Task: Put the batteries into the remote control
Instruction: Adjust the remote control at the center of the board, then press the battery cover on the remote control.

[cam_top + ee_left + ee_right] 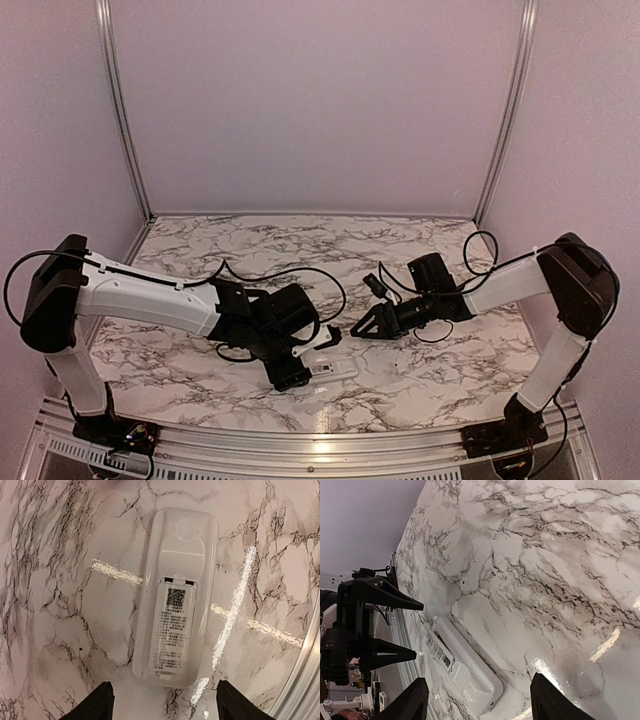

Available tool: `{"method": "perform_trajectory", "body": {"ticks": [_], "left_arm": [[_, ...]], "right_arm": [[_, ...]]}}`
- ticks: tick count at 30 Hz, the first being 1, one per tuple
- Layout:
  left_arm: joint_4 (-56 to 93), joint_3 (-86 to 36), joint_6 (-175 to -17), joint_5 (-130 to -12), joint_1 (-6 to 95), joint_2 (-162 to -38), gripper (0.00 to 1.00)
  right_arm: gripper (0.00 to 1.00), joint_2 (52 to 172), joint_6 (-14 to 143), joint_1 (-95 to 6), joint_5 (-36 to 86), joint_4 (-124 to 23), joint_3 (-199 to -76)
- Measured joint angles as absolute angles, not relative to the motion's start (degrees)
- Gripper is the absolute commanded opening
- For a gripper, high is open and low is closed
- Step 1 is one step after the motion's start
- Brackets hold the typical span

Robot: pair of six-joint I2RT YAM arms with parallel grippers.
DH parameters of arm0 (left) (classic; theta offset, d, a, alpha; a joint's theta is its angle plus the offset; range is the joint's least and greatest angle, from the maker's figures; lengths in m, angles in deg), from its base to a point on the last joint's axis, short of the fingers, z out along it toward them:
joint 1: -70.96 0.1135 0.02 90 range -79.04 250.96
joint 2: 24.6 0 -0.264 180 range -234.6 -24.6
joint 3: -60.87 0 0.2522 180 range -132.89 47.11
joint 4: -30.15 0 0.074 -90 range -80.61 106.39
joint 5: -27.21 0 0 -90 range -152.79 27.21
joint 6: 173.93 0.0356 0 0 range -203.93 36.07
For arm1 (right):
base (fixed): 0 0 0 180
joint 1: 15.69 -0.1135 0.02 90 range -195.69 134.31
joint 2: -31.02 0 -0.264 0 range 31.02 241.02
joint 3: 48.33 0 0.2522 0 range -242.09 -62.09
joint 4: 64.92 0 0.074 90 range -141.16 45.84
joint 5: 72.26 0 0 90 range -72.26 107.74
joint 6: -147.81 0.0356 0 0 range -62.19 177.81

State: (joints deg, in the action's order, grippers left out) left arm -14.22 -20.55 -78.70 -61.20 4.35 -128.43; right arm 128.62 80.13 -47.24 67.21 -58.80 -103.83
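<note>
The remote control (177, 595) lies back-up on the marble table (300, 240) near its front edge, battery cover (172, 630) ajar. The left gripper (165, 702) hovers just above it, jaws wide and empty, and the right gripper (477, 700), equally wide and empty, waits nearby. No batteries are in view. Prying the cover could skid the unpinned remote across the glossy top.

Marble-patterned table (300, 240), plain pale pinkish walls (320, 100), silver corner posts (122, 110), bright light streaks (234, 610) on tabletop
</note>
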Motion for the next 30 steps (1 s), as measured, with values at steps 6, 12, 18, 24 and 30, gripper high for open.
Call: {"method": "perform_trajectory", "body": {"ticks": [6,12,18,24,30], "left_arm": [[-10.6,-16.5,-79.2,-63.4,7.3,-121.8,0.59],[-7.9,-15.1,-81.7,-64.9,11.1,-119.2,0.51],[-7.7,-15.1,-82.5,-65.3,11.0,-121.2,0.49],[-7.8,-15.1,-82.7,-65.4,11.0,-124.1,0.47],[-7.9,-15.4,-82.9,-65.4,10.8,-125.9,0.46]], "right_arm": [[0.67,127.1,80.0,-47.3,67.2,-58.4,-103.8],[0.67,126.2,79.5,-48.6,67.1,-57.6,-104.0],[0.67,126.2,78.9,-50.0,66.5,-56.6,-104.5],[0.67,126.2,78.8,-50.2,66.2,-56.5,-104.5],[0.66,126.2,78.8,-50.2,66.1,-56.2,-104.5]]}}
